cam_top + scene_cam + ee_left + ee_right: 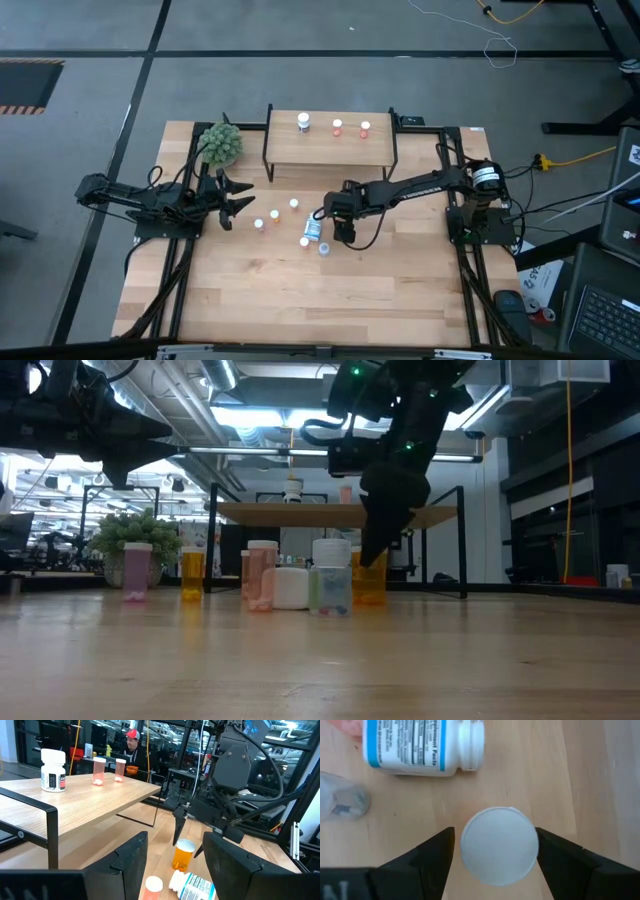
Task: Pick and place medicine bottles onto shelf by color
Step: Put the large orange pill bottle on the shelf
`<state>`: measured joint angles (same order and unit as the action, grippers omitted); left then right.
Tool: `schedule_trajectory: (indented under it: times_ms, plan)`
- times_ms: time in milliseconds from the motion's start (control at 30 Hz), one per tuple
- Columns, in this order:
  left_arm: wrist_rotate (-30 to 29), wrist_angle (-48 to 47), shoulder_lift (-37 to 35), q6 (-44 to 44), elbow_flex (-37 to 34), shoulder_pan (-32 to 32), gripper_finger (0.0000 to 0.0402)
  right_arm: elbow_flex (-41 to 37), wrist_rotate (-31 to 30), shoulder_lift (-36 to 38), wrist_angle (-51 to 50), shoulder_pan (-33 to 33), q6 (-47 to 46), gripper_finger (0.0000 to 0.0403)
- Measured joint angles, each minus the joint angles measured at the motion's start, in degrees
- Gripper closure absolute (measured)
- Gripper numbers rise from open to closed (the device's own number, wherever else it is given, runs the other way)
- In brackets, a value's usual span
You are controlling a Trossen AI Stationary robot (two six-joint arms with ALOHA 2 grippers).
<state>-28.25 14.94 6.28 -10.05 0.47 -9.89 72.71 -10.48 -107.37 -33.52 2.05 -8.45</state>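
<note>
There was one shelf (pixel 330 150) at the far side of the bench (pixel 320 300), and three medicine bottles stood on it: one white bottle (pixel 303 122) and two pinkish ones (pixel 337 126) (pixel 365 128). On the bench itself I could count about seven more bottles; one of them, a white labelled bottle (pixel 312 229), lay on its side. There was one green plant ball (pixel 222 143). Two arms were there, so two pincers: the left pincer (pixel 245 196) and the right pincer (pixel 338 235).

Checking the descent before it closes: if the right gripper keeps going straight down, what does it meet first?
Most likely the white cap of the upright orange bottle, centred between the right gripper's open fingers.
</note>
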Motion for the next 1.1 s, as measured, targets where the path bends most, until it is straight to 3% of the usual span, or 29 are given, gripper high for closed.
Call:
schedule_trajectory:
  times_ms: [933,1100]
  plan:
    - [0.02,-0.01,0.0,-0.24,-0.01,0.01,0.0215,0.0,1.97,0.02,1.19,-0.45,-0.24,0.0135]
    - [0.02,-0.01,0.0,-0.3,0.0,0.01,0.0215,0.0,1.97,0.02,1.19,-0.45,-0.26,0.0161]
